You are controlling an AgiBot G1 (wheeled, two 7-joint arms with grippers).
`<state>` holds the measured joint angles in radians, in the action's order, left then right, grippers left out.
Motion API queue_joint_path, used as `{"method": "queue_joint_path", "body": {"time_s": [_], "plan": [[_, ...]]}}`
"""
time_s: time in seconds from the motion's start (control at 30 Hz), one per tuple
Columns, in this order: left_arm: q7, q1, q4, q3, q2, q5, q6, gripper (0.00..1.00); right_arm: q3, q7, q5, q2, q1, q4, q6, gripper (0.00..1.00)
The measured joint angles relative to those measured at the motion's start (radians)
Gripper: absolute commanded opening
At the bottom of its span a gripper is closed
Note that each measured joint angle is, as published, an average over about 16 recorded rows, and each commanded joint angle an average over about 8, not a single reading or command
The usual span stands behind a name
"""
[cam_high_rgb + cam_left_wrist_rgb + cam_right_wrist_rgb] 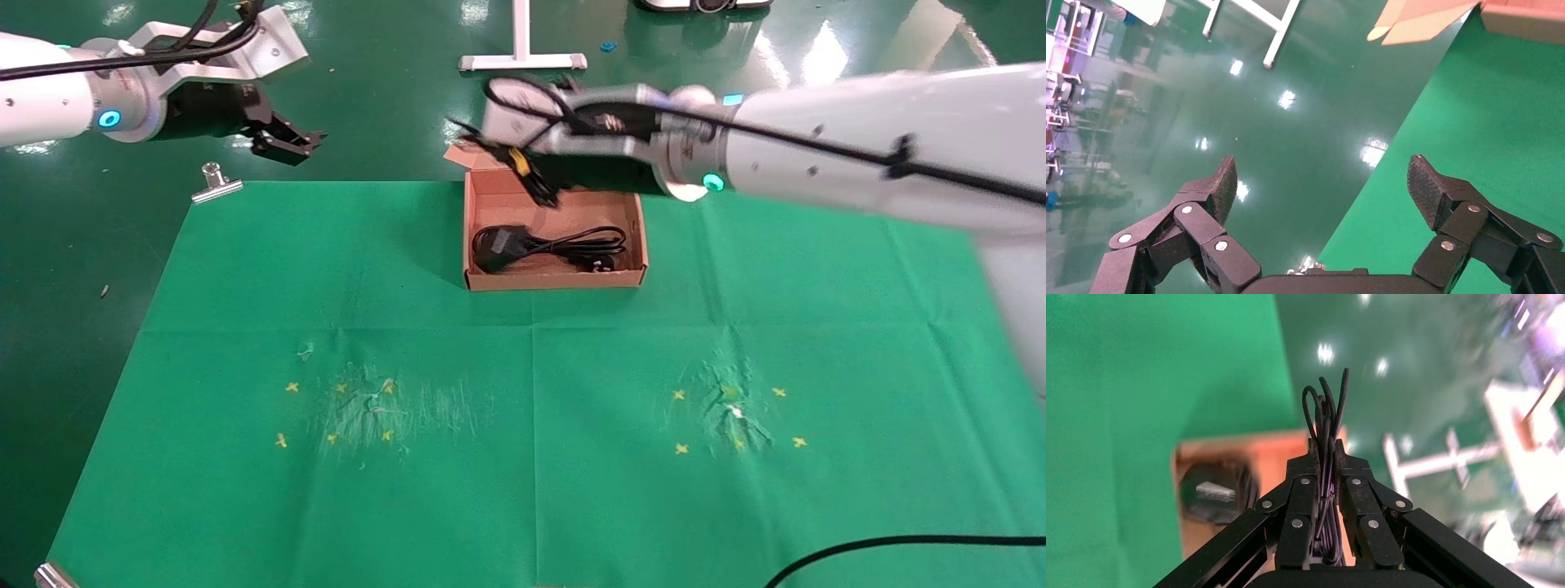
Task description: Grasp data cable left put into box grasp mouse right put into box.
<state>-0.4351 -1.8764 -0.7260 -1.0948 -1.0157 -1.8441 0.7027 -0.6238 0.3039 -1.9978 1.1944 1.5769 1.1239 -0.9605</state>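
Our right gripper [1326,478] is clamped on the mouse's thin cord [1326,410] above the box [556,279], where the data cable [543,243] lies. We should lower before releasing. The left gripper [1321,184] is parked with fingers apart.

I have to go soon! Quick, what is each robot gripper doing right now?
Left gripper: open, empty, off the far left edge of the cloth.
Right gripper: closed on the mouse's thin cord, over the box.

We see a green cloth [523,457] spread on a table above the glossy green floor [384,114]. On the cloth's far middle sits the box [556,278]; a metal clip [216,183] grips the cloth's far left corner.
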Motion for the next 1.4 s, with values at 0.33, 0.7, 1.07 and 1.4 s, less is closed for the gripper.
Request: {"method": "queue_joint_path", "body": {"time_s": [0.33, 0.7, 1.07, 1.4], "plan": [[-0.037, 0.004, -0.033, -0.007, 0.012, -0.024, -0.001, 1.0, -0.041, 0.018, -0.099, 0.061, -0.006, -0.165, 0.051, 1.0], [-0.039, 0.005, -0.034, -0.008, 0.012, -0.025, -0.001, 1.0, -0.04, 0.017, -0.098, 0.06, -0.009, -0.17, 0.055, 1.0], [-0.037, 0.005, -0.031, -0.007, 0.011, -0.023, -0.001, 1.0, -0.018, 0.012, -0.026, 0.022, -0.034, -0.143, 0.018, 1.0], [-0.036, 0.005, -0.031, -0.007, 0.011, -0.023, -0.001, 1.0, 0.037, -0.007, 0.172, -0.071, -0.105, -0.096, -0.067, 1.0]]}}
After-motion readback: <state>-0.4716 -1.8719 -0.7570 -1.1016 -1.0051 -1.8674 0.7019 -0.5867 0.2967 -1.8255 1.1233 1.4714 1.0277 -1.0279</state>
